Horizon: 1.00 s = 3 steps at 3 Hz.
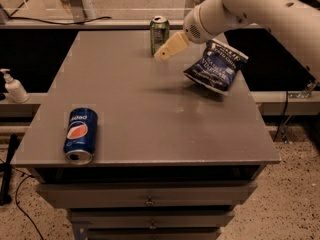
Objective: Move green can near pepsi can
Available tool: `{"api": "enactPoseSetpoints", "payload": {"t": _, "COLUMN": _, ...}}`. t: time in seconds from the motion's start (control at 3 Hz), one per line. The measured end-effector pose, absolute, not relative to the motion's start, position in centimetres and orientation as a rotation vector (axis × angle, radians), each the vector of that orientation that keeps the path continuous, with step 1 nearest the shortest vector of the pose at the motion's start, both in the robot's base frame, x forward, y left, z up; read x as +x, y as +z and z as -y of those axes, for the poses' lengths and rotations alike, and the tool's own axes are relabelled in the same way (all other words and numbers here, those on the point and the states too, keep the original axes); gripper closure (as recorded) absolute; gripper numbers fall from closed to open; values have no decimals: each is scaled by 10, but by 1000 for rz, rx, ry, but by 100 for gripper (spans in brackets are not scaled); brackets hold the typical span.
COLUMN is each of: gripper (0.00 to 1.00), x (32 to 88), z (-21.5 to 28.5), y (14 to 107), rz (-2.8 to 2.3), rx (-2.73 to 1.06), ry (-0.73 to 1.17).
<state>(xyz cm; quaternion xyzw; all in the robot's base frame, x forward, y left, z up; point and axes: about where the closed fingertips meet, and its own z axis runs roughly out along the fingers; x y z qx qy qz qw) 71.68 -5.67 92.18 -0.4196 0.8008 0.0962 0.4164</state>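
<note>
The green can (pixel 159 34) stands upright at the far edge of the grey table (pixel 150 109), near the middle. The pepsi can (pixel 80 135) lies on its side at the table's near left, its open end toward the front. My gripper (pixel 167 48), with pale beige fingers on a white arm, hangs just right of and slightly in front of the green can, close to it, not holding it.
A blue chip bag (pixel 215 66) lies at the table's right, under the arm. A white pump bottle (pixel 14 86) stands on a ledge to the left. Drawers (pixel 149 200) run below the table front. A glass barrier stands behind the table.
</note>
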Motion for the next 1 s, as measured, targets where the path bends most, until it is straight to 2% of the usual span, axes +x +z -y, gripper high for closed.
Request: {"api": "enactPoseSetpoints", "payload": {"t": 1.0, "gripper": 0, "x": 820, "z": 26, "y": 893, "rz": -1769, "rx": -833, "ry": 457}}
